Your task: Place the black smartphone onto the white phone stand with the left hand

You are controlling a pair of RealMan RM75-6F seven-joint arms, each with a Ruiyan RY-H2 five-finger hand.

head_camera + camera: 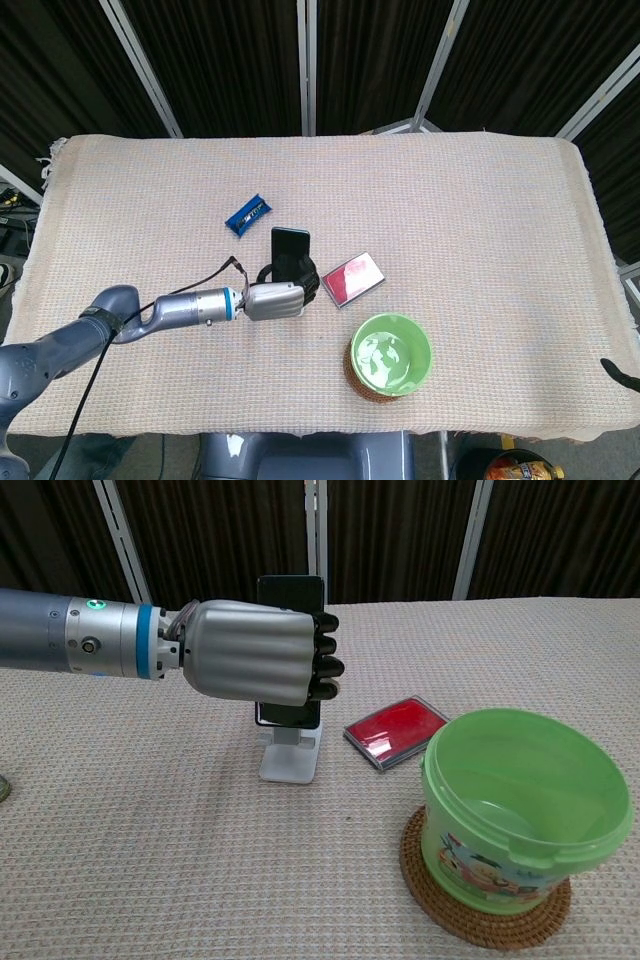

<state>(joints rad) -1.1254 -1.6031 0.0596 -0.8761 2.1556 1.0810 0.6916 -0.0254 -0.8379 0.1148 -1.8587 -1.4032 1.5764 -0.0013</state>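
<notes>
My left hand (255, 652) (276, 299) grips the black smartphone (291, 590) (290, 250), holding it upright with the fingers wrapped round its middle. The phone stands just above the white phone stand (290, 757), whose base shows below the hand; I cannot tell whether the phone touches the stand's ledge. In the head view the stand is almost wholly hidden under the hand. Of the right hand only a black fingertip shows, at the right edge of the head view.
A red flat case (396, 730) (352, 279) lies right of the stand. A green tub (525, 815) (391, 354) sits on a wicker coaster (480, 918) at the front right. A blue wrapped bar (247, 212) lies behind the stand.
</notes>
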